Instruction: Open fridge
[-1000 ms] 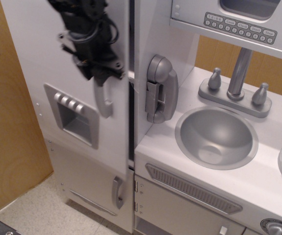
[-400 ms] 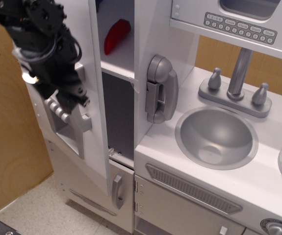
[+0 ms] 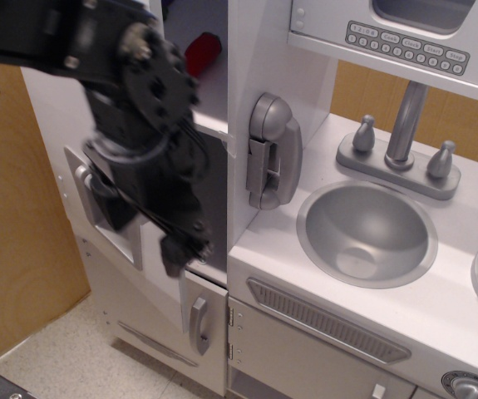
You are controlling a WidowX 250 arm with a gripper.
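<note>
I see the fridge (image 3: 60,125) door standing open, swung out to the left of the cabinet, so its inner compartment is exposed. My arm crosses in front of that door and hides most of it, including the handle; only the upper left white face and part of the recessed grey dispenser panel (image 3: 89,195) show past the arm.

The gripper (image 3: 180,249) points down and to the right, low in the open doorway. It is dark and motion-blurred, and I cannot tell whether the fingers are spread or pressed together. I see nothing clearly held between them.

Up and slightly right of the fingers, a red object (image 3: 203,51) lies on the shelf (image 3: 209,112) inside the open compartment. Just below the fingers is the smaller lower door (image 3: 201,328) with its short handle, shut. To the right of the fingers, on the cabinet side wall, hangs the grey toy phone (image 3: 272,150). Further right sits the round sink (image 3: 367,233) with its faucet (image 3: 403,125) behind it. The keypad panel (image 3: 405,46) is well above and right of the fingers.
</note>
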